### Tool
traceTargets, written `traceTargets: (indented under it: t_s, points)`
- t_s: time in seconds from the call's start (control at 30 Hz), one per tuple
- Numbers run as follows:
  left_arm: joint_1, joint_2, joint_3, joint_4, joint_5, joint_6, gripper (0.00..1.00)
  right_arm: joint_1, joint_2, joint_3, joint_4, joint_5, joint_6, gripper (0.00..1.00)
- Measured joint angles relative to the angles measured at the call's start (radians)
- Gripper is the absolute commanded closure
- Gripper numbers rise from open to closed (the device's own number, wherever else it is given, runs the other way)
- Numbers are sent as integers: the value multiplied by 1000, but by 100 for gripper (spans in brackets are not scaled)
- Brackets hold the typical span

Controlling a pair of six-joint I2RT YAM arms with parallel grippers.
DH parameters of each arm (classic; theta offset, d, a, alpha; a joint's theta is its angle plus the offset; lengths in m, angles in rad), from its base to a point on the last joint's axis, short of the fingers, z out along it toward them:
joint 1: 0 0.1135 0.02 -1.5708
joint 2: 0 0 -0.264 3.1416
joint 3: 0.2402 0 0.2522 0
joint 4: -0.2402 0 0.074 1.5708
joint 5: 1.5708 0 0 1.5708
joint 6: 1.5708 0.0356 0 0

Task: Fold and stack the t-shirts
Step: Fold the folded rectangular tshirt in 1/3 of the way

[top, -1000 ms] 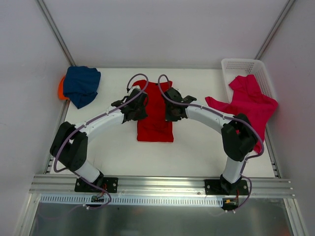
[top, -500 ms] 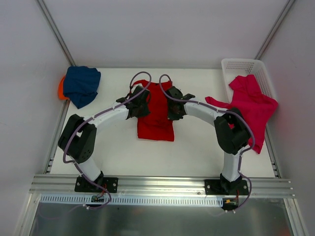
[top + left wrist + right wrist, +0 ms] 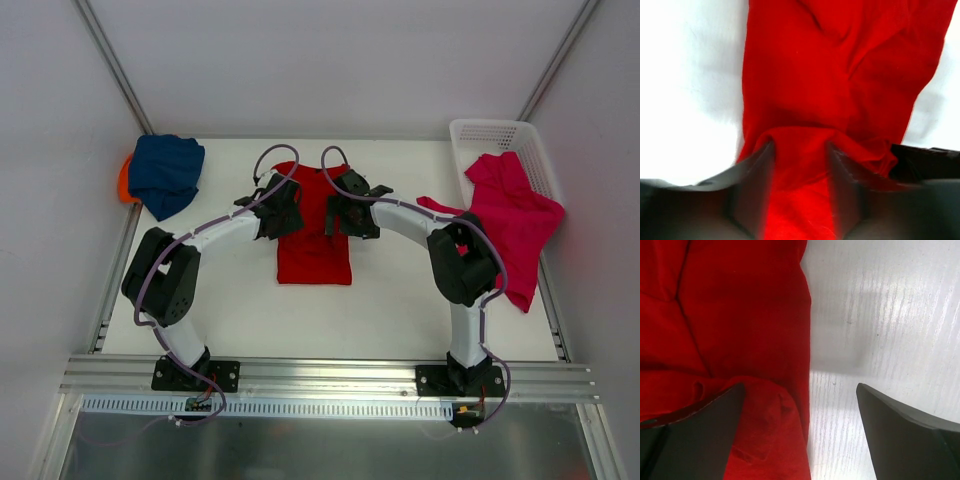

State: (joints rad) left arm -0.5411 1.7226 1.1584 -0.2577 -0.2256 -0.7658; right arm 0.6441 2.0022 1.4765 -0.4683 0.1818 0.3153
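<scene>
The red t-shirt [image 3: 314,256] lies in the middle of the table as a narrow strip, its top end under both grippers. My left gripper [image 3: 281,213] is low over the shirt's upper left; in the left wrist view this gripper [image 3: 800,150] has its jaws partly apart with a hump of red cloth [image 3: 840,75] between them. My right gripper [image 3: 341,214] is at the upper right. In the right wrist view it [image 3: 800,387] is wide open, one finger over the shirt's edge [image 3: 740,340], the other over bare table. A navy t-shirt [image 3: 165,173] lies on an orange one [image 3: 123,181] at far left. A pink t-shirt [image 3: 510,212] hangs out of the basket.
The white lattice basket [image 3: 487,133] stands at the far right corner, the pink cloth spilling over its near rim onto the table [image 3: 400,300]. Grey walls close in on both sides. The arms' bases are on the rail at the near edge.
Both grippers have moved a little farther away over the red shirt's top end. Both jaws were shut and have now come apart, the right one wide.
</scene>
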Motion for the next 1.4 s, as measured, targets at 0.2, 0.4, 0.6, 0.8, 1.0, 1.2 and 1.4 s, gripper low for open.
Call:
traceTargets:
  t_s: [0.2,0.4,0.6,0.8,1.0,1.2,1.4]
  points:
    - [0,-1,-11,22,-26,-16,1,2,-16,-5,-10,36,-1,0]
    - [14,-50,-8,24,-73,26,1,16,-137,-35,-62,132,-3,1]
    - [32,-235,26,25,-73,88,1,26,-332,-33,-129,222,-42,4]
    - [32,-513,-14,29,-21,144,1,38,-423,-15,-131,102,-40,25]
    - [32,-752,-122,-63,-22,218,1,201,-296,-19,-87,32,43,99]
    - [32,-938,-216,-161,-89,295,1,315,-111,-19,-39,-8,134,100]
    - [32,-1004,-241,-224,-106,337,1,320,-52,-58,-8,-6,193,100]
